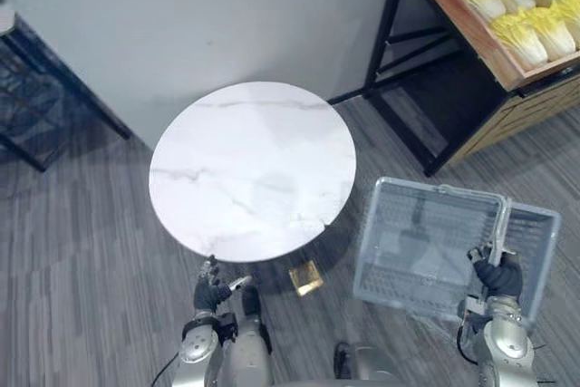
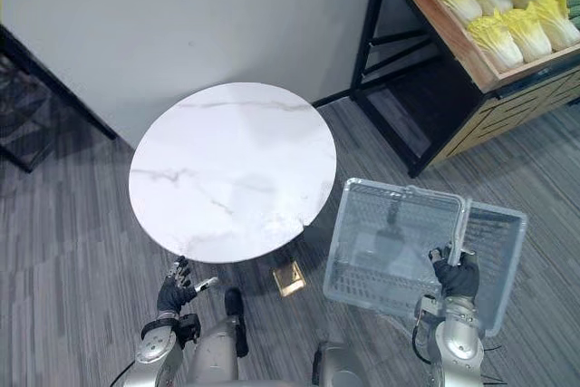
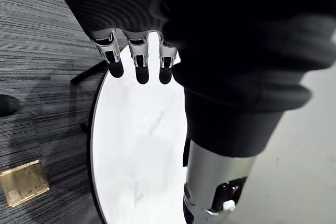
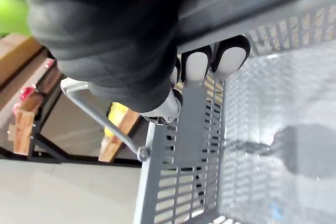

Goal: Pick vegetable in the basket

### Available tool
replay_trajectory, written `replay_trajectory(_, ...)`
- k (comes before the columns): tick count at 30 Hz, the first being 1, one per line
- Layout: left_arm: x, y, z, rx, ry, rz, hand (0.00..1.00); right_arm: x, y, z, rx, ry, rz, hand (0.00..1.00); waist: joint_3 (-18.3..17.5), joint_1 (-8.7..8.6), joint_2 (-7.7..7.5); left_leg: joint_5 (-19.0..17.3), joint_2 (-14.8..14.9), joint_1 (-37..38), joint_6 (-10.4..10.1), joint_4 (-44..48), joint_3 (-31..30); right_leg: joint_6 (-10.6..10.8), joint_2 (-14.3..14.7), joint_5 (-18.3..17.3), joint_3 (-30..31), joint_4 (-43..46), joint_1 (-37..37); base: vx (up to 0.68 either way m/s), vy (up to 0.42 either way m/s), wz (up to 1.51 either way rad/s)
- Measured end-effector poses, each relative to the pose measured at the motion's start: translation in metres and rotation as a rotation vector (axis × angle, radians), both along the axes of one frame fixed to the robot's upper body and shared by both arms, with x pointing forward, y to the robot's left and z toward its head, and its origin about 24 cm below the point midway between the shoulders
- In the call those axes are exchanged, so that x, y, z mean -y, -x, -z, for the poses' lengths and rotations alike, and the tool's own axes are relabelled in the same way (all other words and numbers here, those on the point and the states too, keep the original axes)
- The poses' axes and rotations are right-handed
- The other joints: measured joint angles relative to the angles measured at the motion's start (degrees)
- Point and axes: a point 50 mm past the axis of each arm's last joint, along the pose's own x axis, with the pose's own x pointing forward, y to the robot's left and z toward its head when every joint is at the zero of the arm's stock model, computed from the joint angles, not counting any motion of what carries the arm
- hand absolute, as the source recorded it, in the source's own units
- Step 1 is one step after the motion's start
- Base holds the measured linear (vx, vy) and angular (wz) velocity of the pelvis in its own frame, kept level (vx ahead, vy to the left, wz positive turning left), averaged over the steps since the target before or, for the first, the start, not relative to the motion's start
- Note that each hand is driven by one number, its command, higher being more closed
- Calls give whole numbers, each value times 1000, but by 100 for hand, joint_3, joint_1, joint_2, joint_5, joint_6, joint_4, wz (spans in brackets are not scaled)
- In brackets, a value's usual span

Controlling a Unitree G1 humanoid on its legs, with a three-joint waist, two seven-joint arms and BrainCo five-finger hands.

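Observation:
My right hand (image 1: pixel 498 276) is shut on the handle (image 1: pixel 501 228) of an empty grey plastic basket (image 1: pixel 426 186), held low at the right above the floor. In the right wrist view the fingers (image 4: pixel 210 61) curl round the handle bar beside the slotted basket wall (image 4: pixel 194 156). Yellow-white cabbages (image 1: pixel 521 6) lie in a wooden crate shelf (image 1: pixel 485 52) at the far right, well beyond the basket. By the near edge of the table, my left hand (image 1: pixel 214 292) is open and holds nothing, its fingers (image 3: pixel 139 66) straight.
A round white marble table (image 1: pixel 254 169) stands in the middle before me. The wooden shelf rests on a black metal frame (image 1: pixel 390 33). A dark wire rack (image 1: pixel 36 97) is at the far left. A brass floor plate (image 1: pixel 306 277) lies in front of the table.

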Motion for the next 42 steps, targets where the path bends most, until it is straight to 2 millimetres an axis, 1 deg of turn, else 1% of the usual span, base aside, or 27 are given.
replay_trajectory(2, 0, 1, -1, 2, 0, 0, 0, 0, 1, 0, 0, 1, 0, 100, -35, -13, 48, -399, 13, 424, -113, 7, -102, 30, 117, 87, 26, 7, -127, -240, -31, -7)
replay_trajectory(4, 0, -2, -2, 9, 1, 1, 0, 1, 3, 1, -5, 2, 5, 100, -118, -79, 141, -818, -29, 884, -315, -1049, -5, 176, 257, 156, 16, 47, -479, -250, 51, -1)
replay_trajectory(5, 1, -3, -2, 12, 0, 2, 0, 1, 3, 1, -8, 0, 6, 100, -118, -87, 133, -858, -44, 945, -380, -1263, 20, 203, 265, 193, 25, 49, -537, -215, 74, -9)
replay_trajectory(6, 0, -4, -3, 14, -3, 1, 0, -1, 4, 4, -17, -13, 7, 100, -94, -97, 34, -824, -119, 987, -493, -1428, 68, 239, 242, 274, 85, 50, -610, -169, 72, -29)
replay_trajectory(11, 0, -4, -3, 13, -7, 3, 0, -2, 15, 24, -101, -41, 30, 100, -130, -133, -68, -849, -146, 1066, -465, -1165, 439, 314, 252, 558, 460, -1, -615, -99, 91, -37)
replay_trajectory(15, -1, -11, -7, 33, -24, -4, 0, -8, 20, 45, -199, -64, 21, 100, -127, -146, -91, -1063, -100, 1228, -373, -979, 980, 443, 471, 862, 1024, -181, -678, -97, 94, -77)
replay_trajectory(17, -2, -15, -9, 42, -39, 1, 0, -12, 20, 48, -213, -68, 16, 100, -114, -157, -92, -1161, 8, 1247, -333, -856, 1318, 501, 587, 982, 1275, -286, -815, -110, 74, -96)
replay_trajectory(18, -3, -16, -11, 47, -48, 5, 0, -13, 22, 51, -229, -80, 20, 100, -97, -161, -116, -1193, 91, 1324, -318, -845, 1560, 421, 537, 933, 1192, -327, -844, -114, 80, -127)
replay_trajectory(21, -9, -17, -15, 56, -87, -3, 0, -17, 20, 52, -225, -99, 21, 100, -50, -161, -227, -1261, 184, 1906, -380, -979, 2588, 202, -334, 1013, -425, -320, -879, -54, 41, -141)
replay_trajectory(22, -10, -17, -16, 59, -96, -1, 0, -17, 18, 50, -218, -96, 17, 100, -47, -168, -240, -1271, 202, 2009, -393, -1020, 2756, 162, -481, 1019, -734, -295, -882, 0, -24, -148)
replay_trajectory(24, -16, -20, -22, 83, -124, 7, 0, -21, 8, 46, -192, -87, -19, 100, -62, -222, -276, -1247, 201, 2343, -476, -1203, 3402, -34, -926, 1098, -1801, -220, -893, 83, -23, -152)
replay_trajectory(26, -16, -21, -23, 81, -150, 20, 0, -26, 1, 43, -174, -91, -55, 100, -94, -287, -312, -1193, 166, 2458, -569, -1306, 3535, -92, -967, 1250, -2012, -147, -1032, 162, -112, -130)
replay_trajectory(27, -15, -22, -23, 79, -166, 41, 0, -28, -4, 42, -164, -89, -74, 100, -96, -404, -303, -1186, 176, 2474, -569, -1318, 3528, -63, -814, 1250, -1813, -39, -1215, 241, -193, -133)
replay_trajectory(29, -12, -28, -24, 87, -180, 68, 0, -26, -9, 43, -171, -79, -87, 100, -104, -566, -247, -1110, 276, 2527, -563, -1185, 3494, -111, -593, 1054, -1573, 191, -1392, 250, -172, -101)
replay_trajectory(30, -7, -31, -25, 92, -180, 89, 0, -24, -10, 43, -179, -75, -98, 100, -95, -626, -202, -1038, 484, 2521, -446, -716, 3318, -149, -414, 907, -1413, 305, -1352, 312, -183, -112)
replay_trajectory(31, -4, -32, -23, 86, -185, 105, 0, -25, -11, 43, -179, -73, -108, 100, -64, -597, -160, -767, 773, 2459, -4, 130, 2982, -238, -163, 785, -1143, 328, -1156, 331, -182, -121)
replay_trajectory(32, -4, -31, -22, 82, -183, 104, 0, -26, -12, 43, -182, -72, -118, 100, -51, -582, -139, -476, 921, 2363, 355, 652, 2712, -270, -77, 734, -1011, 290, -1006, 350, -130, -140)
replay_trajectory(33, -1, -28, -21, 76, -175, 107, 0, -27, -11, 43, -192, -61, -134, 100, -32, -554, -124, -128, 1051, 2082, 501, 1558, 2082, -313, 70, 638, -752, 171, -668, 321, -47, -125)
replay_trajectory(34, 4, -28, -21, 85, -166, 122, 0, -25, -12, 42, -192, -44, -140, 100, -32, -518, -90, -499, 923, 1581, 178, 2208, 1466, -353, 147, 557, -505, 27, -413, 352, 13, -114)
replay_trajectory(35, 6, -28, -21, 90, -164, 127, 0, -24, -13, 40, -189, -39, -142, 100, -33, -486, -88, -641, 802, 1315, 178, 2350, 1224, -389, 148, 496, -391, -16, -320, 328, 72, -98)
replay_trajectory(36, 7, -26, -22, 95, -153, 122, 0, -22, -16, 37, -179, -22, -145, 100, -29, -401, -97, -909, 477, 818, 222, 2304, 826, -383, 140, 422, -153, -117, -120, 281, 94, -75)
replay_trajectory(37, 7, -24, -21, 94, -147, 118, 0, -20, -18, 35, -175, -11, -151, 100, -25, -333, -97, -1002, 310, 602, 211, 2139, 661, -361, 134, 394, -20, -164, -25, 296, 137, -104)
replay_trajectory(38, 6, -19, -20, 89, -141, 106, 0, -18, -24, 29, -163, 21, -173, 100, -1, -233, -58, -1104, -117, 155, 153, 1525, 299, -259, 100, 325, 255, -284, 208, 240, 146, -80)
replay_trajectory(39, 6, -16, -20, 86, -140, 103, 0, -18, -27, 26, -159, 36, -182, 100, 13, -204, -8, -1101, -259, 9, 148, 1219, 172, -204, 82, 283, 345, -322, 298, 286, 230, -89)
replay_trajectory(40, 6, -13, -20, 87, -136, 96, 0, -12, -30, 22, -155, 72, -186, 100, 42, -152, 68, -1047, -544, -166, 63, 450, -58, -74, 17, 176, 510, -351, 396, 289, 284, -59)
replay_trajectory(41, 7, -13, -23, 101, -131, 83, 0, -7, -32, 17, -151, 103, -185, 100, 73, -107, 175, -878, -771, -297, -144, -443, -264, 51, -38, 57, 616, -387, 536, 379, 377, -52)
replay_trajectory(42, 7, -13, -26, 115, -130, 78, 0, -5, -33, 15, -148, 121, -181, 100, 66, -92, 234, -684, -845, -364, -199, -888, -358, 126, -44, -13, 667, -396, 581, 465, 401, -65)
